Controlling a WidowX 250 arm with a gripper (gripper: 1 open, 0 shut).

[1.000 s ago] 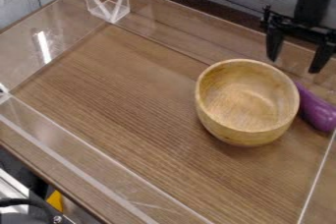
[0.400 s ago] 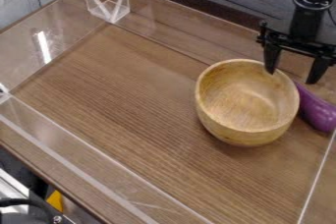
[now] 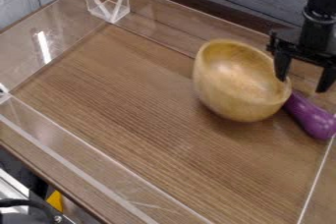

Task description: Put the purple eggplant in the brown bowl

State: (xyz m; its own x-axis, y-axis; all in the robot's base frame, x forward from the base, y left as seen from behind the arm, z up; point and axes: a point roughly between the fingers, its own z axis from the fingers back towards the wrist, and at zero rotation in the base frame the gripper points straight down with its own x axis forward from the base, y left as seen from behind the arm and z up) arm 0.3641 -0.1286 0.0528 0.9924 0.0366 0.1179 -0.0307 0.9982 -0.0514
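We find the claw point(image 3: 304, 61) at the right edge of the frame, a little above the middle, hanging from a dark arm that drops in from the upper right corner. It points straight down and its two black fingers point(image 3: 282, 62) stand wide apart with nothing between them. The left finger comes down right at the right side of the brown bowl's point(image 3: 241, 80) rim, and we cannot tell whether it touches the wood or only passes in front of it; the right finger is partly cut off by the frame's edge.

Just to the left of the claw sits the brown bowl, right of centre in the frame. It is tilted, with its opening turned toward the upper right and its left side lifted, so that we see down into the pale grained hollow. It holds nothing.

Below and to the right of the bowl lies the purple eggplant point(image 3: 312, 117), low on the right edge of the frame. It rests on the wooden table point(image 3: 118, 100), slanting from upper left to lower right, its upper end close under the bowl's right side. It lies below the claw and is not in its grip.

Clear plastic walls point(image 3: 79, 144) ring the table, with a small folded clear piece point(image 3: 106, 4) standing at the upper left.
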